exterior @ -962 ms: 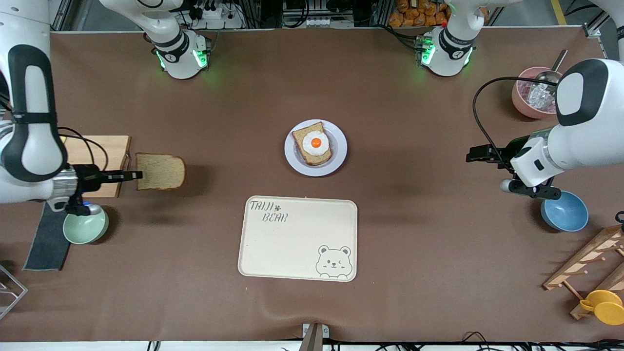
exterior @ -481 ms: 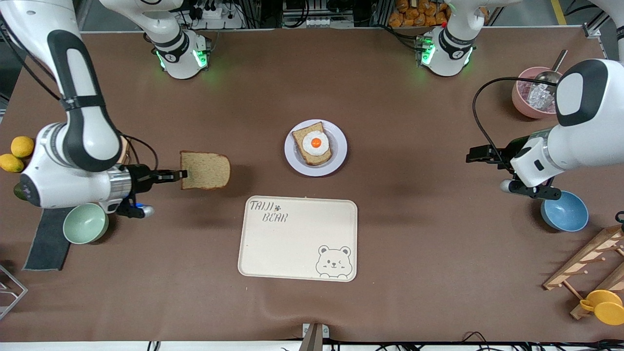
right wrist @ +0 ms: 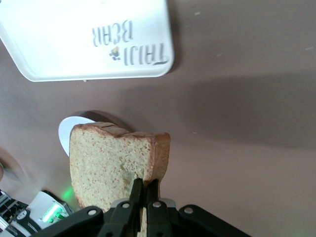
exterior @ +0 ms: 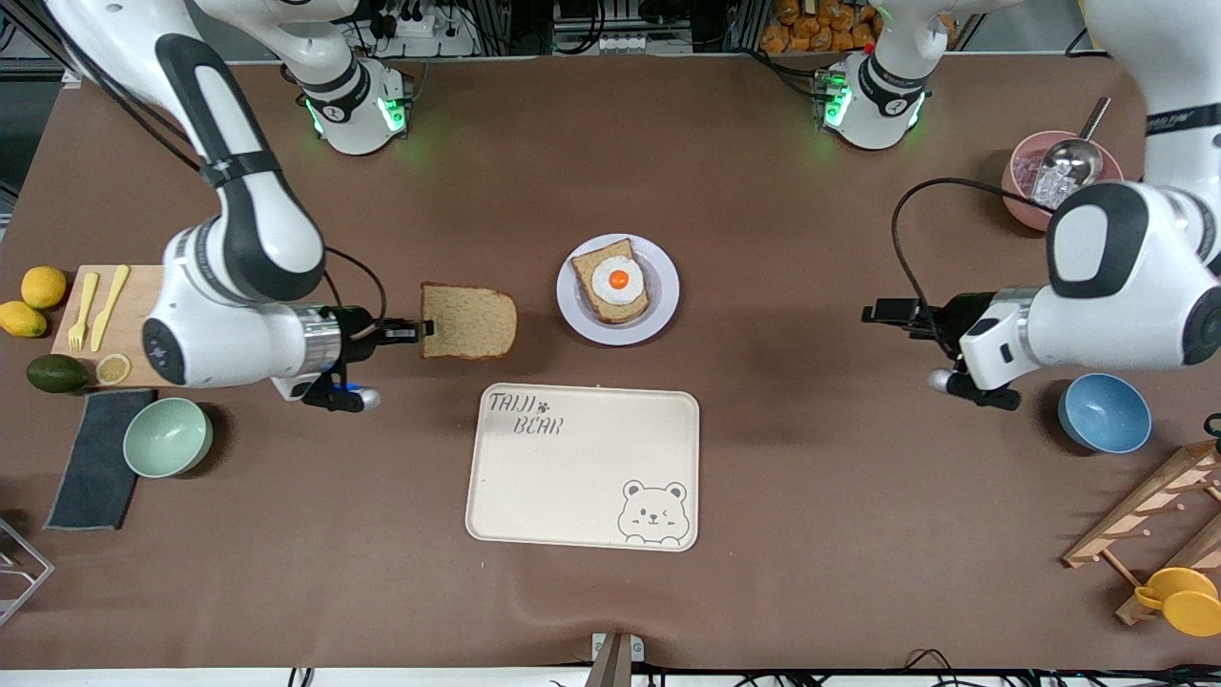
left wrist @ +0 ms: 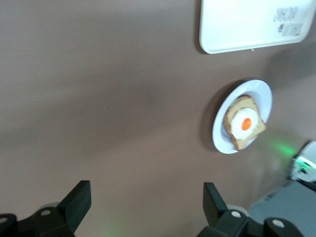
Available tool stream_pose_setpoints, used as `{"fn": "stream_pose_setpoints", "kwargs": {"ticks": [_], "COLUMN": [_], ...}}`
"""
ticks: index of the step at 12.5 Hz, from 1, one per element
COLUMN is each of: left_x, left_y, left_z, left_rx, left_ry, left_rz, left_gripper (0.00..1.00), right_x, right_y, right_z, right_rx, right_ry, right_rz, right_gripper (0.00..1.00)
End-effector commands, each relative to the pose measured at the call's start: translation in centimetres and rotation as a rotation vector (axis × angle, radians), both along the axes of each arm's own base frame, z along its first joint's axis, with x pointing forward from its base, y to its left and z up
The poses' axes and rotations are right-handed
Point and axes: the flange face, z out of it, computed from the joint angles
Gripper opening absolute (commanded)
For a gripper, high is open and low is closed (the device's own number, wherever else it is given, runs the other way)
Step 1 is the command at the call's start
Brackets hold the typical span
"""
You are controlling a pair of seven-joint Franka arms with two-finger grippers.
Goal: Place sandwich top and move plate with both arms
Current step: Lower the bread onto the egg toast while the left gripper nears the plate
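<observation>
You are carrying the top slice point(exterior: 468, 322) edge-on in the right tool point(exterior: 423, 330), which is pinching its crust, over bare desk point(exterior: 763, 458) at the plate's point(exterior: 665, 307) nine o'clock. The egg slice point(exterior: 611, 281) is waiting on that plate. The bread is looking light, soft and crumbly, so keep gripping the crust gently. The left tool point(exterior: 878, 312) is moving in toward the plate, fingers spread and empty, over the desk at the plate's three o'clock.
</observation>
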Motion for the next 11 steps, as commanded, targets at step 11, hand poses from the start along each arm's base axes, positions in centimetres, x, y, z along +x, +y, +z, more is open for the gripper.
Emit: {"fn": "stream_pose_setpoints", "kwargs": {"ticks": [11], "left_x": [-6.5], "left_y": [-12.0], "left_z": [-9.3], "left_rx": [-0.156], "left_ry": [-0.051], "left_rz": [0.071], "left_gripper": [1.00], "right_x": [-11.6], "right_y": [18.0], "right_z": [-3.6], "right_rx": [-0.016], "right_ry": [-0.161], "right_rz": [-0.064], "right_gripper": [0.00]}}
